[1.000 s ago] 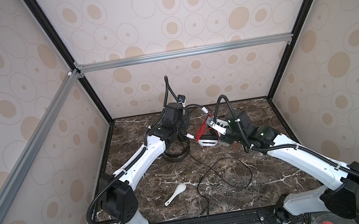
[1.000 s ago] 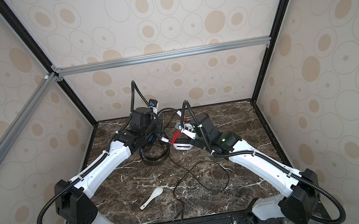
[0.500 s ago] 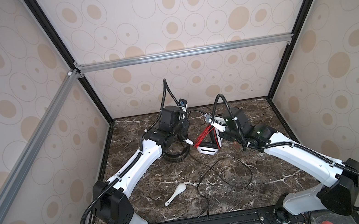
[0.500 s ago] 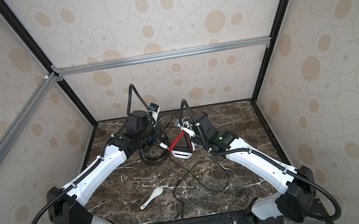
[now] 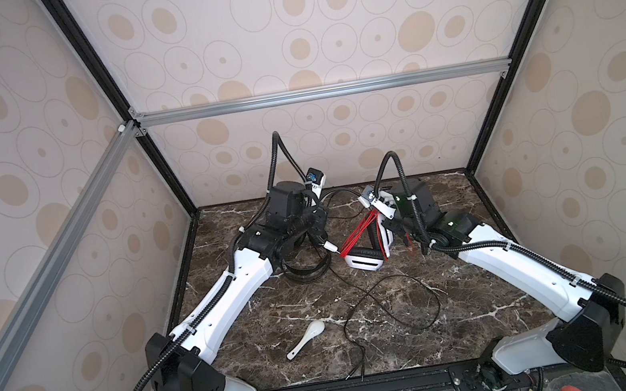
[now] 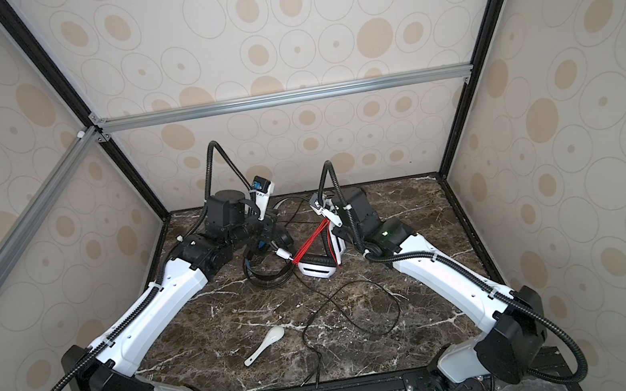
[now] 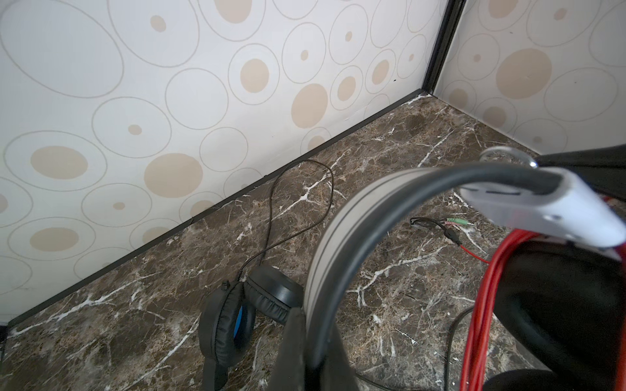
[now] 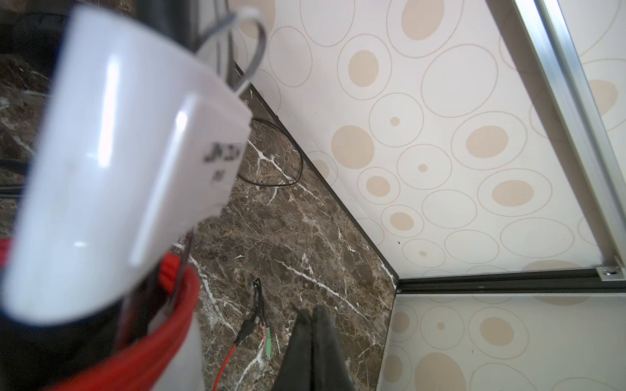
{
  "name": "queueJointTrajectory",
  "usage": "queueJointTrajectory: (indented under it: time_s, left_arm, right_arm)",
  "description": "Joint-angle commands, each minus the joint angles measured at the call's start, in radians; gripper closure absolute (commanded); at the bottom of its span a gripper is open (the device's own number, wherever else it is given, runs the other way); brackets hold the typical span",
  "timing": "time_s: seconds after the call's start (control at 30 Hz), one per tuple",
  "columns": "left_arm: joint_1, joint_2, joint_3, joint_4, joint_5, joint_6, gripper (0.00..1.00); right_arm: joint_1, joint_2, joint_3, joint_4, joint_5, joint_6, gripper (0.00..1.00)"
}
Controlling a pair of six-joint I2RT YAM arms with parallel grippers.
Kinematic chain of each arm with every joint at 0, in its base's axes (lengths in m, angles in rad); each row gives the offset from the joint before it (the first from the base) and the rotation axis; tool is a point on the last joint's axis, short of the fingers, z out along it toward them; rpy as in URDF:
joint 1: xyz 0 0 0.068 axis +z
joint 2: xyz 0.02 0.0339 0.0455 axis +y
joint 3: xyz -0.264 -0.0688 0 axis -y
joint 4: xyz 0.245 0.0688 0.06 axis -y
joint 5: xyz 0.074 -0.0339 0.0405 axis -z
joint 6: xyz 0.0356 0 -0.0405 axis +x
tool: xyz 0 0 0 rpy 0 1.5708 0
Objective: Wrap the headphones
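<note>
The white-and-black headphones (image 5: 363, 258) are held up over the middle of the table, with the red cable (image 5: 360, 229) wound in several turns across them. My left gripper (image 7: 315, 325) is shut on their grey-and-black headband (image 7: 338, 237). My right gripper (image 8: 311, 313) hangs just right of them with its fingers pressed together and nothing visible between them. The red cable's loose end and plugs (image 8: 259, 333) lie on the table beside it. The black headphones (image 5: 307, 266) with blue inside lie under my left wrist (image 7: 237, 315). Their thin black cable (image 5: 386, 303) loops toward the front edge.
A white spoon (image 5: 305, 338) lies on the marble table (image 5: 487, 305) at the front left of centre. Patterned walls close in the back and both sides. The black cable also curls near the back wall (image 7: 274, 203).
Both wrists have drawn apart. The white-and-black headphones have turned in my left gripper, and the red windings now run slanted across them.
</note>
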Motion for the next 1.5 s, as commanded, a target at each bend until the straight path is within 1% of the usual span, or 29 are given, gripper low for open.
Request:
queueJointTrajectory:
  time_s: [0.0,0.1,0.23,0.37,0.5,0.57,0.73,0.97,1.2,1.3,1.47]
  left_arm:
    - [-0.004,-0.053,0.073,0.001,0.079,-0.003,1.0]
    - [-0.005,-0.056,0.079,-0.011,0.085,-0.007,1.0]
    - [-0.005,-0.058,0.086,-0.017,0.087,-0.005,1.0]
    - [-0.004,-0.054,0.106,-0.02,0.104,-0.009,1.0]
    - [-0.004,-0.045,0.142,-0.028,0.146,-0.024,1.0]
    - [-0.004,-0.034,0.172,-0.039,0.181,-0.035,1.0]
    - [-0.004,-0.011,0.233,-0.059,0.249,-0.044,1.0]
    - [-0.004,-0.031,0.249,-0.032,0.313,-0.088,1.0]
    - [-0.002,-0.002,0.336,-0.029,0.374,-0.132,1.0]
    - [-0.003,0.02,0.387,-0.021,0.403,-0.155,1.0]
    - [-0.001,0.046,0.456,-0.028,0.418,-0.169,1.0]
  right_arm:
    - [-0.048,0.0,0.027,0.022,-0.043,0.079,0.94]
    - [-0.077,-0.015,0.017,0.024,-0.08,0.101,0.93]
    - [-0.083,-0.03,0.002,0.027,-0.114,0.067,0.9]
    - [-0.089,-0.037,-0.019,0.03,-0.107,0.053,0.9]
    - [-0.115,-0.05,-0.048,0.036,-0.146,0.086,0.89]
    - [-0.132,-0.055,-0.062,0.046,-0.176,0.106,0.86]
    - [-0.168,-0.05,-0.067,0.065,-0.268,0.163,0.85]
    - [-0.189,-0.065,-0.09,0.101,-0.377,0.204,0.82]
    - [-0.206,-0.076,-0.149,0.148,-0.447,0.264,0.78]
    - [-0.209,-0.085,-0.177,0.182,-0.453,0.278,0.76]
    - [-0.225,-0.096,-0.199,0.228,-0.484,0.307,0.74]
